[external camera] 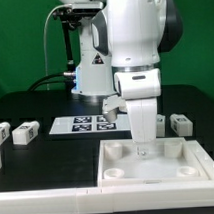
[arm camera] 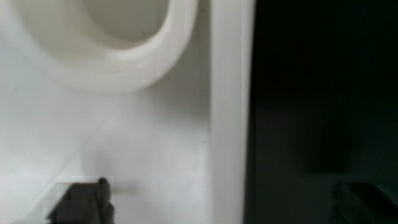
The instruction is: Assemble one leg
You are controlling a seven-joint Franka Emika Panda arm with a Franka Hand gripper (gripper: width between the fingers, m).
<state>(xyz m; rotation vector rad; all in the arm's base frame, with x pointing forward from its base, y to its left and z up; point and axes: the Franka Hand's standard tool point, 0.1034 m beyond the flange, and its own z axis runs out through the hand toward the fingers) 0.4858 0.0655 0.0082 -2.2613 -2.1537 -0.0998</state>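
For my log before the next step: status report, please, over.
Gripper open, low at the white panel's far edge. No leg held; nearest leg lies loose beyond the panel. No obstruction seen.

1. The arm [external camera: 132, 29] rises behind the white panel [external camera: 187, 164] and leans forward over it, with its thick white upper link standing above the panel's rear edge.
2. A dark joint [external camera: 170, 21] shows beside the top of that link, on the exterior view's right.
3. The wrist [external camera: 137, 86] points straight down above the rear part of the panel.
4. The end effector [external camera: 144, 146] hangs vertical, its tips low astride the panel's rear edge. Whether they touch the panel cannot be told.
5. In the wrist view the dark fingertips [arm camera: 77, 200] stand wide apart, one over the panel and the other past its edge, with nothing gripped between them.
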